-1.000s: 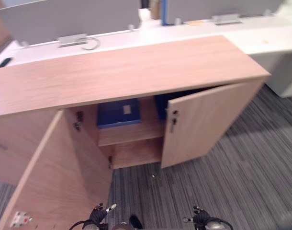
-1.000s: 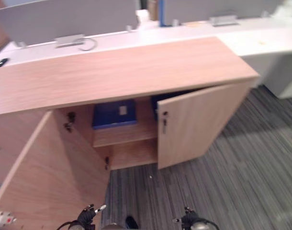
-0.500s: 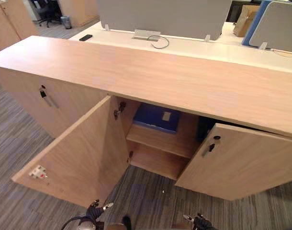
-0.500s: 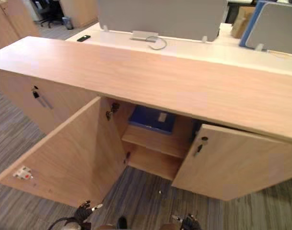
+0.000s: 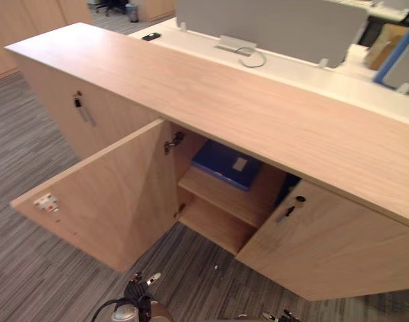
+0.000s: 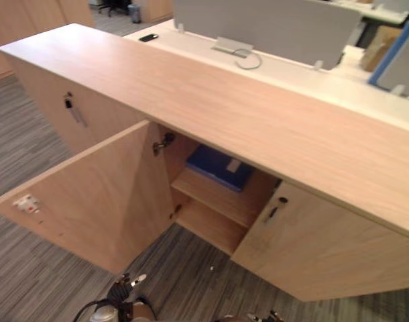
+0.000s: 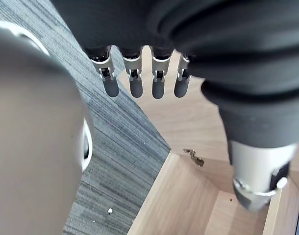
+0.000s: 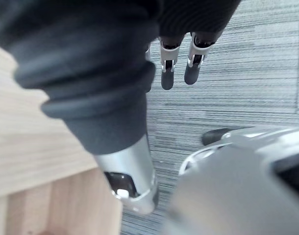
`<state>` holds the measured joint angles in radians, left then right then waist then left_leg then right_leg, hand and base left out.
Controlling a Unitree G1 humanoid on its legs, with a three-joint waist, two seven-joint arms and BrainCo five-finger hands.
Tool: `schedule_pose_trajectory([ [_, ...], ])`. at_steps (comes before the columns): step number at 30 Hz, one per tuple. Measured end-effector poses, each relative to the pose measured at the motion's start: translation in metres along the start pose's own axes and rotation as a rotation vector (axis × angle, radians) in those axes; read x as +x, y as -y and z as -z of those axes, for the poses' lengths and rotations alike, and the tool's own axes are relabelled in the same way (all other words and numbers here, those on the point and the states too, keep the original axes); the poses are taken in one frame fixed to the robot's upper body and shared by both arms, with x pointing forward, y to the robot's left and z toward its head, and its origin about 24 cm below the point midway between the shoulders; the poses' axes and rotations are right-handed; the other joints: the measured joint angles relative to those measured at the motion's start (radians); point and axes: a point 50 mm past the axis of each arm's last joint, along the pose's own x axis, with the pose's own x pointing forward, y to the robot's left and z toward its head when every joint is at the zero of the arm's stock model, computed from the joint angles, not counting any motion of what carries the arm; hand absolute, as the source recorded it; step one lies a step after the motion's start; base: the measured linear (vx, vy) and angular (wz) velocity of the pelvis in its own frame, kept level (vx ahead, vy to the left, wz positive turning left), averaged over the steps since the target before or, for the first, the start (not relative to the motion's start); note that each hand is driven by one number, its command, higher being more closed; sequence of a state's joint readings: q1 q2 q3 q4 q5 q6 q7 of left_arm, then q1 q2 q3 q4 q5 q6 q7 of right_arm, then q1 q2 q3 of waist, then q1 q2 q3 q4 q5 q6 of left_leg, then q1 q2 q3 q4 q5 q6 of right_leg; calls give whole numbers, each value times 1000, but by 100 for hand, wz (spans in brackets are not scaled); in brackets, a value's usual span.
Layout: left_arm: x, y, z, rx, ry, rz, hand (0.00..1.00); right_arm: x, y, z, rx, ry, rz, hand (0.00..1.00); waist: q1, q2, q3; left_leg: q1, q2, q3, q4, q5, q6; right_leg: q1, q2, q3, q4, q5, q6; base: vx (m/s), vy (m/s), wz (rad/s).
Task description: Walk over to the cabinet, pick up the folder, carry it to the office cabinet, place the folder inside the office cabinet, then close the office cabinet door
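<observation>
On shelf [image 5: 221,196], folder [image 5: 221,161], beyond left robot hand [image 5: 141,290]

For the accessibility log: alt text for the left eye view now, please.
A blue folder lies on the upper shelf inside a long wooden cabinet, with two doors standing open over striped carpet. The left hand shows at the bottom edge, open.

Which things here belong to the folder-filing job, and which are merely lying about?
Job: blue folder on the upper shelf; office cabinet; its open left door; ajar right door.
Lying about: black device on the white desk; grey divider screen; cardboard box.
</observation>
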<state>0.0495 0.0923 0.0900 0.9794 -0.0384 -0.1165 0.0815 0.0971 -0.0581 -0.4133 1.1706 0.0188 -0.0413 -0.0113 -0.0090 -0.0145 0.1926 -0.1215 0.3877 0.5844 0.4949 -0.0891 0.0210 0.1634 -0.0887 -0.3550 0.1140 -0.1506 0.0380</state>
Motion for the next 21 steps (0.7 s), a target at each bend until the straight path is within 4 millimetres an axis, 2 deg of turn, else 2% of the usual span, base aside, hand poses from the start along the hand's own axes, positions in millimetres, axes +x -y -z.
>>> schedule_pose_trajectory([
  [1,-1,3,2,1,-4,10,0,-1,5,3,8,-5,14,0,-3,14,-1,1,3,26,34,-19,6,-1,-5,-18,2,-2,4,26,135,100],
  [2,-2,7,3,6,-6,22,0,-1,9,3,29,-4,30,0,-13,34,3,-5,4,68,52,-64,-8,0,-14,-57,20,-9,17,38,145,101],
  [3,-2,7,2,2,0,24,0,-1,11,4,53,-7,40,0,-13,42,5,-27,-16,62,47,-60,-12,-2,-21,-84,43,-20,29,52,205,140],
  [4,-1,5,-1,-12,15,19,0,-2,11,7,99,-14,50,0,-7,40,11,-42,-72,32,11,-57,-8,2,-40,-110,27,-24,23,35,164,113],
  [6,-2,4,-1,-25,15,16,0,-2,10,7,139,-13,57,0,-3,36,11,-45,-114,16,-19,-44,6,16,-59,-138,11,-24,23,23,152,92],
  [7,-3,-1,3,-51,8,-2,0,-2,9,7,214,-4,67,0,-4,38,12,-36,-172,-8,-69,-25,16,39,-87,-178,4,-23,25,26,142,79],
  [8,-3,-2,4,-56,3,-7,0,-2,9,7,223,-2,68,0,-5,37,11,-30,-191,-16,-100,-13,17,43,-96,-191,3,-22,25,22,120,72],
  [9,-4,-4,6,-61,-1,-13,0,-2,8,7,233,-2,68,0,-9,34,8,-22,-217,-25,-139,7,18,43,-107,-202,3,-20,28,-7,68,61],
  [10,-5,-7,9,-87,-11,-27,0,-2,7,8,268,-5,70,0,-16,29,4,13,-299,-42,-297,91,26,32,-136,-229,4,-19,29,-19,59,58],
  [12,-6,-12,13,-121,-22,-49,0,-2,8,8,278,-5,72,0,-21,28,5,58,-349,-48,-443,167,26,28,-146,-250,1,-7,48,-20,52,37],
  [13,-9,-19,20,-176,-41,-84,0,-2,8,8,282,-4,73,0,-23,28,5,106,-374,-51,-568,229,21,29,-146,-255,-2,-3,56,-5,42,13],
  [14,-10,-25,22,-202,-46,-104,0,-2,7,8,284,-3,70,0,-27,29,7,116,-381,-55,-590,239,25,34,-141,-257,-2,-3,57,-9,29,5],
  [15,-11,-32,24,-262,-50,-135,0,-3,5,9,297,-5,70,0,-26,20,10,121,-380,-58,-590,242,24,41,-138,-260,-4,-3,57,-8,-26,5],
  [17,-11,-36,24,-315,-50,-154,0,-3,5,9,306,-2,72,0,-26,19,10,124,-381,-67,-590,242,24,46,-135,-263,-5,-7,52,-9,-68,9],
  [21,-4,-55,-1,-424,44,-216,0,-3,3,7,292,5,62,0,-29,20,9,130,-383,-81,-591,231,22,68,-136,-275,-24,-7,53,-3,-42,9],
])
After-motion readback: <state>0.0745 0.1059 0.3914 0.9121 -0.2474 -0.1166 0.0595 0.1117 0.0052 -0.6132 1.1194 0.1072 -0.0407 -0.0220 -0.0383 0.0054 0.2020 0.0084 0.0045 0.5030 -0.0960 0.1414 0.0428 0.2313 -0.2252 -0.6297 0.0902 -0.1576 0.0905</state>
